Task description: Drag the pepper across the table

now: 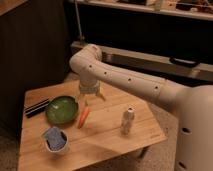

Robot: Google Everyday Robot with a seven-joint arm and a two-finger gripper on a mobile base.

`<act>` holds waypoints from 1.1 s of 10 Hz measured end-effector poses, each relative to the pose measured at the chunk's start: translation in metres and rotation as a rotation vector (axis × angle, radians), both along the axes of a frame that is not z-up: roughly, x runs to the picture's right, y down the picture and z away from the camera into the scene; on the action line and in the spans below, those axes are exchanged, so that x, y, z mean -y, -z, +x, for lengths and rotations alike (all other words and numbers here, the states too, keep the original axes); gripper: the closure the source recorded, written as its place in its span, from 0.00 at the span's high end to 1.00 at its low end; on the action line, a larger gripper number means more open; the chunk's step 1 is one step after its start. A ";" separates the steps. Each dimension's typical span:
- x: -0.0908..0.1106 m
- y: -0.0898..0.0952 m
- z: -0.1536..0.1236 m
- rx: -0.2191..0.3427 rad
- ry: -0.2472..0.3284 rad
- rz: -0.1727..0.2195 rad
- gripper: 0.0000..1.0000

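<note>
Table (107, 142), left to right: dark flat object (37, 107) at the left edge; green bowl (61, 109); cup (56, 141) near the front-left corner. Pepper (83, 118) lies mid-table, just right of the bowl's rim. Long axis runs back edge to front edge, near end canted slightly left. Gripper (90, 100) hangs over the pepper's far end, jaws spread, pinching nothing; contact cannot be told. Bare wood right of the pepper up to the white shaker (128, 120), and toward the front edge.

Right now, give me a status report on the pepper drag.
End effector open, over far end of pepper. Pepper flat on table. Green bowl close beside it.
</note>
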State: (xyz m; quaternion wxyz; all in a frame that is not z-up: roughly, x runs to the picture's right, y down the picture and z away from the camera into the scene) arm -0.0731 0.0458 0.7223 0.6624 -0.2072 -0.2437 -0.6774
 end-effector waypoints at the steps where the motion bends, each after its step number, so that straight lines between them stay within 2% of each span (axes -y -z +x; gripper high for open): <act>1: 0.000 0.000 0.000 0.000 0.000 0.000 0.80; 3: 0.001 0.000 0.000 0.000 0.000 0.001 0.80; 5: 0.013 0.007 0.003 -0.010 -0.015 0.022 0.80; 7: 0.033 0.014 0.003 -0.015 -0.071 0.054 0.80; 8: 0.039 0.014 0.001 -0.011 -0.105 0.057 0.80; 11: 0.027 -0.001 -0.017 0.011 -0.160 0.017 0.80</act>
